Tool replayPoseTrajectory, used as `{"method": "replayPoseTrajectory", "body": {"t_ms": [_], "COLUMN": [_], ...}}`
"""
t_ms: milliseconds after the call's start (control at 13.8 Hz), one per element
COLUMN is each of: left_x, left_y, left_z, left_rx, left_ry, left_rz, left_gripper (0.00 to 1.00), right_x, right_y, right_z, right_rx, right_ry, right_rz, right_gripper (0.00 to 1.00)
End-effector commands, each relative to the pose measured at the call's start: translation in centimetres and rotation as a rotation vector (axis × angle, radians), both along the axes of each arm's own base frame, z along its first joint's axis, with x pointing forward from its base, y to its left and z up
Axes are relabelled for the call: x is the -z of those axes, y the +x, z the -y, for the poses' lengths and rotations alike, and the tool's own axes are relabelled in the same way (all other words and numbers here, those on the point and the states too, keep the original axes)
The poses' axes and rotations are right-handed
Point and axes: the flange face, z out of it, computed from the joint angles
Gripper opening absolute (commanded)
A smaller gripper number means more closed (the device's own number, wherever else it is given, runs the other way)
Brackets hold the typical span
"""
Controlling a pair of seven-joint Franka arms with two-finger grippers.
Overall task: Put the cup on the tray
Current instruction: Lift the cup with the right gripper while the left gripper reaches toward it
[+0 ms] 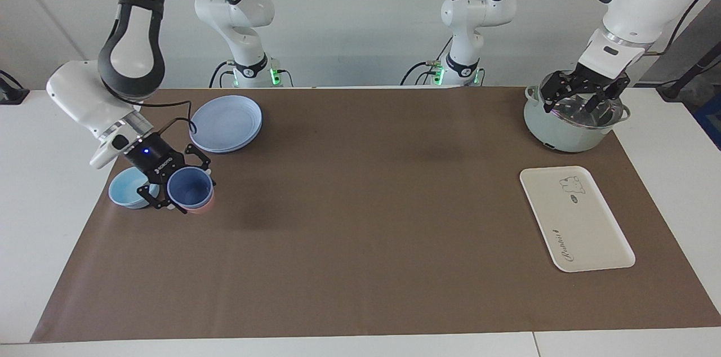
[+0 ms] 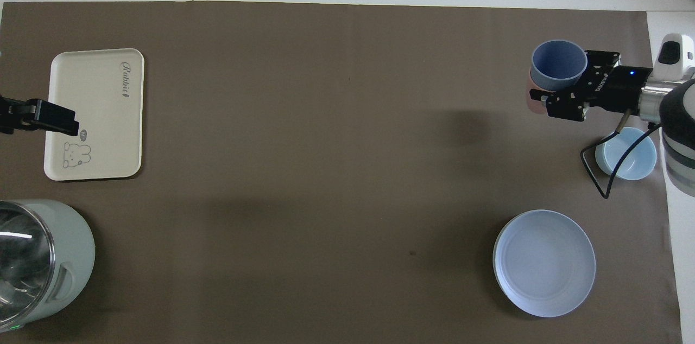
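Holding the blue cup (image 1: 190,190) in my right gripper (image 1: 181,188), I had it lifted off the brown mat (image 1: 360,216), fingers clamped around the sides, mouth facing up. It sat nested in the salmon-pink cup (image 1: 200,210), which only peeked out underneath. A light-blue bowl (image 1: 127,188) sat just beside that pink cup at the right arm's end of the table, and the stack of round blue plates (image 1: 226,123) was nearer to the robots than both.

Over at the left arm's end, the cream tray (image 1: 575,217) lay flat on the mat, well apart from the cup, with bare mat between them. My left gripper (image 1: 586,96) waited with its fingers spread wide, over the tray; the pale green pot (image 1: 563,133) stood nearer to the robots than the tray.
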Motion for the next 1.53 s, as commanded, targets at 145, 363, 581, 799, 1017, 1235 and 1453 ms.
{"method": "replayPoseTrajectory", "body": {"t_ms": [145,363,581,799,1017,1235,1453], "left_x": [0.6,1.0,2.6,4.6,6.8,6.2,6.5], "left_y": [-1.2,-1.1,0.6,1.9,2.0,1.5,0.2], "left_z": [0.5,3.6,11.7,19.9,26.3,29.1,33.6], "left_rx": [-0.016,-0.060,-0.238,-0.402,-0.493,-0.557,-0.593], "left_ry": [-0.074,-0.297,-0.510,-0.678,-0.739,-0.831,-0.870], "left_rz": [-0.030,-0.056,-0.117,-0.197,-0.212,-0.229,-0.197], "left_gripper": [1.00,1.00,1.00,1.00,0.95,0.91,0.83], "right_x": [-6.4,-8.4,-8.6,-10.6,-11.3,-11.5,-11.5], "right_y": [-1.0,-1.7,-3.0,-3.5,-2.9,-3.2,-3.3], "right_z": [-10.2,-17.0,-22.4,-26.1,-29.0,-31.5,-31.8], "right_rx": [-0.055,-0.057,-0.077,-0.105,-0.119,-0.133,-0.129], "right_ry": [-0.263,-0.337,-0.431,-0.507,-0.544,-0.623,-0.632], "right_rz": [-0.069,-0.158,-0.158,-0.159,-0.166,-0.165,-0.156], "right_gripper": [0.00,0.00,0.00,0.00,0.00,0.00,0.00]}}
